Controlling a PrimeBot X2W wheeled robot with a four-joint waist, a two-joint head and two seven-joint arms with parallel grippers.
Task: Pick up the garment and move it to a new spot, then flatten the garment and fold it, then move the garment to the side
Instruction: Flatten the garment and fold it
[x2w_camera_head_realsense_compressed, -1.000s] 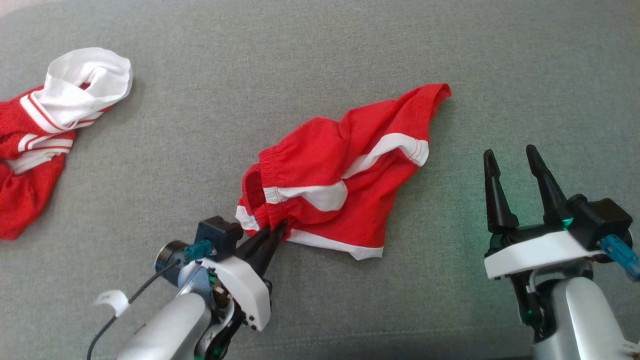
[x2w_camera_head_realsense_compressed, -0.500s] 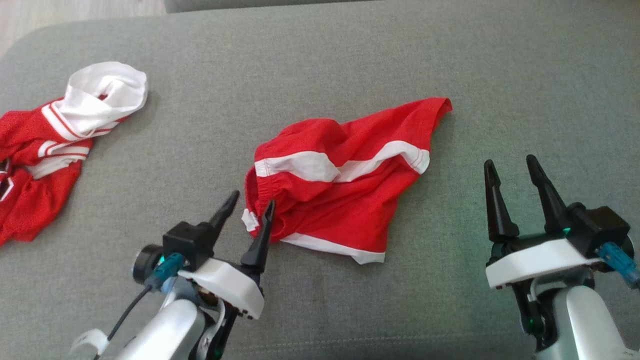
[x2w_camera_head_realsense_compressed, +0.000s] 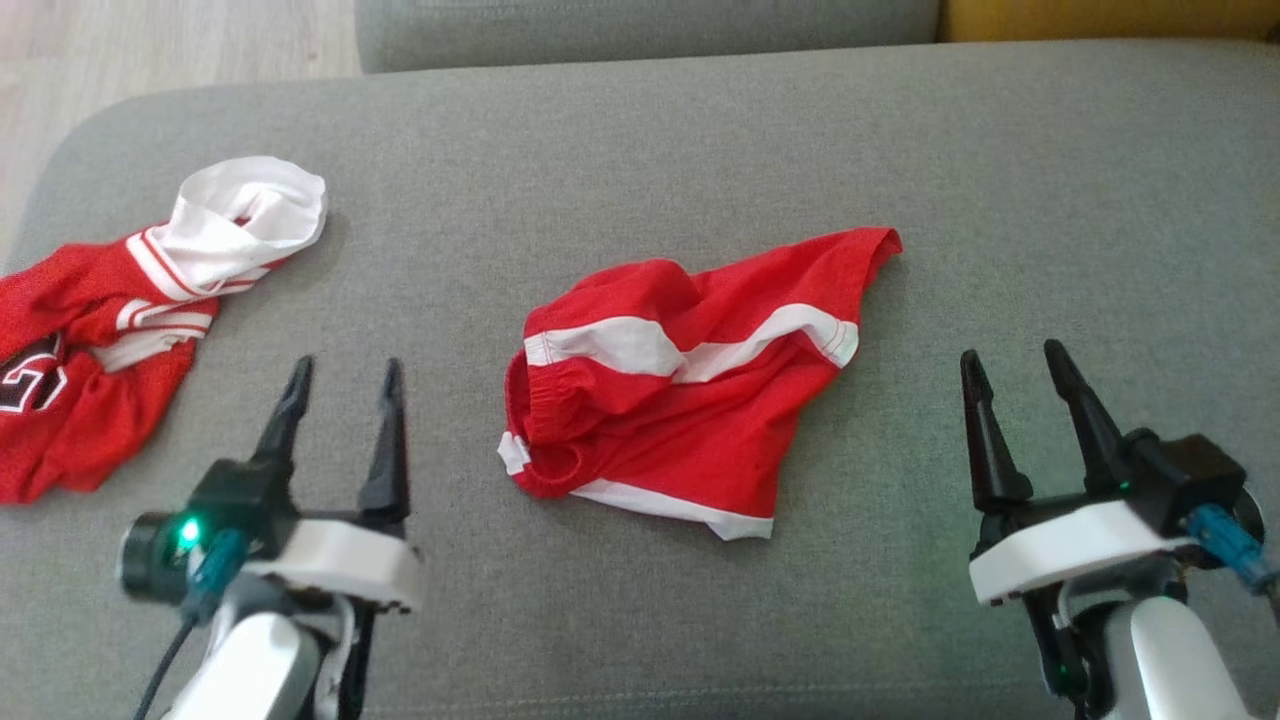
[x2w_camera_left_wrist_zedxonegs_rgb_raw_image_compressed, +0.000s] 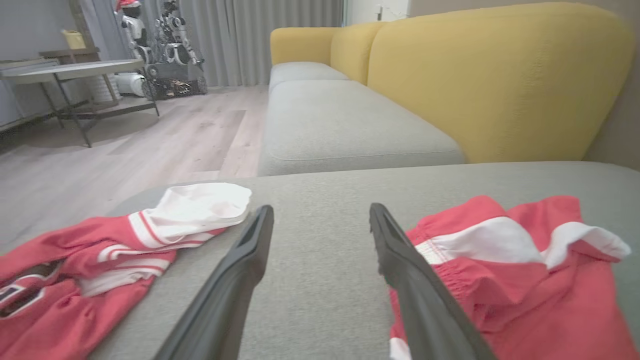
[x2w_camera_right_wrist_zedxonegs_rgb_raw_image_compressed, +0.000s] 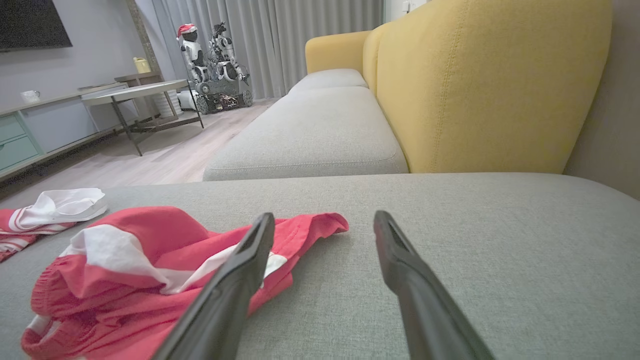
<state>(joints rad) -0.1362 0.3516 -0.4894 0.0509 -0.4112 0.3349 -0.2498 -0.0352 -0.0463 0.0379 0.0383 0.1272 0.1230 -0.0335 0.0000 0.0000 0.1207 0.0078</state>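
Far left: crumpled red-and-white jersey (x2w_camera_head_realsense_compressed: 90, 360), print possibly a number. Lower left: left gripper (x2w_camera_head_realsense_compressed: 346, 367), jaws spread wide, holding nothing. Centre: red shorts (x2w_camera_head_realsense_compressed: 690, 400) rumpled on grey sofa cushion (x2w_camera_head_realsense_compressed: 1000, 200), touching neither gripper. Lower right: right gripper (x2w_camera_head_realsense_compressed: 1010, 353), jaws apart, empty.

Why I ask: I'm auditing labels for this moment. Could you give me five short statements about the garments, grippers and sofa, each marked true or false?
1. The left gripper is shut on the red shorts. False: its jaws stand open, clear of the shorts.
2. The right gripper is open and holds nothing. True.
3. The red shorts lie rumpled, not folded, on the grey sofa cushion. True.
4. In the head view a red and white jersey lies to the right of the shorts. False: it lies to their left, near the cushion's edge.
5. Behind the cushion stands a yellow backrest. True.
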